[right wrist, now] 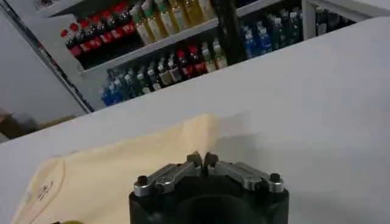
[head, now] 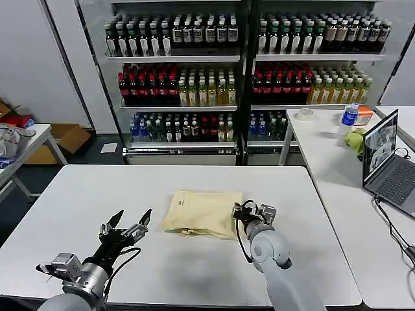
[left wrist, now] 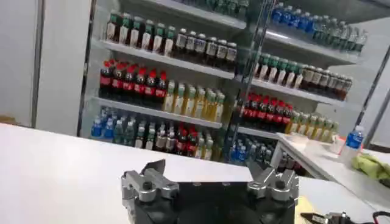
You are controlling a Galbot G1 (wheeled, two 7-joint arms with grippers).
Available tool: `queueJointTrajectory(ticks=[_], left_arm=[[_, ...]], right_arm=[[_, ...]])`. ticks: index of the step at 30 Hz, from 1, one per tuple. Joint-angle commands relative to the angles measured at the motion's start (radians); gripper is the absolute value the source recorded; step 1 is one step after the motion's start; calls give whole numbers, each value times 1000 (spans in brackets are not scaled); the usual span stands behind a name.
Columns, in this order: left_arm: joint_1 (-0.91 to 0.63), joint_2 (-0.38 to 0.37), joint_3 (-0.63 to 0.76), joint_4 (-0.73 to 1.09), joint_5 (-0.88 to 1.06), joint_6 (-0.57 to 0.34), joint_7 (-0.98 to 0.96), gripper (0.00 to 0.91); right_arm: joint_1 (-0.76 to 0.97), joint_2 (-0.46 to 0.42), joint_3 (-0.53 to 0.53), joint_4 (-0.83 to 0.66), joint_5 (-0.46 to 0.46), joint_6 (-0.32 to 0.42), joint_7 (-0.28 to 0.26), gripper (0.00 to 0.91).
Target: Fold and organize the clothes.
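Overhead, folded shirt; wrist close-up catches right claw pinched together

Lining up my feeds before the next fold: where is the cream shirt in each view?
Head view: folded cream shirt at the white table's centre, right gripper at its right edge.
Left wrist view: not in it.
Right wrist view: shirt beyond the shut fingers.
Shared landmark: drinks shelves.

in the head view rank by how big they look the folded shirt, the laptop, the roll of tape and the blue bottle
1. Folded shirt.
2. Laptop, cut off at the frame edge.
3. Blue bottle and roll of tape: alike, both far back, so unranked.
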Motion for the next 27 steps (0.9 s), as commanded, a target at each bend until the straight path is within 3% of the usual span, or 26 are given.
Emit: queueJointTrajectory(ticks=[1, 8, 10, 18, 24, 27], left_arm=[[0, 3, -1, 2, -2, 0, 0, 907], [-9, 8, -2, 8, -2, 0, 1, 907], [-12, 11, -3, 12, -1, -1, 1, 907], [-16, 19, -11, 20, 3, -6, 1, 907], [-19, 26, -17, 17, 8, -6, 0, 907], [-16, 27, -18, 16, 24, -8, -2, 907]], right_arm=[[0, -17, 0, 0, -71, 5, -23, 907], [-73, -63, 0, 75, -254, 106, -66, 907], [-110, -93, 10, 103, -344, 156, -80, 907], [-230, -150, 78, 218, -492, 256, -106, 907], [-316, -160, 131, 325, -530, 243, -88, 907], [-377, -165, 173, 411, -491, 157, -56, 907]])
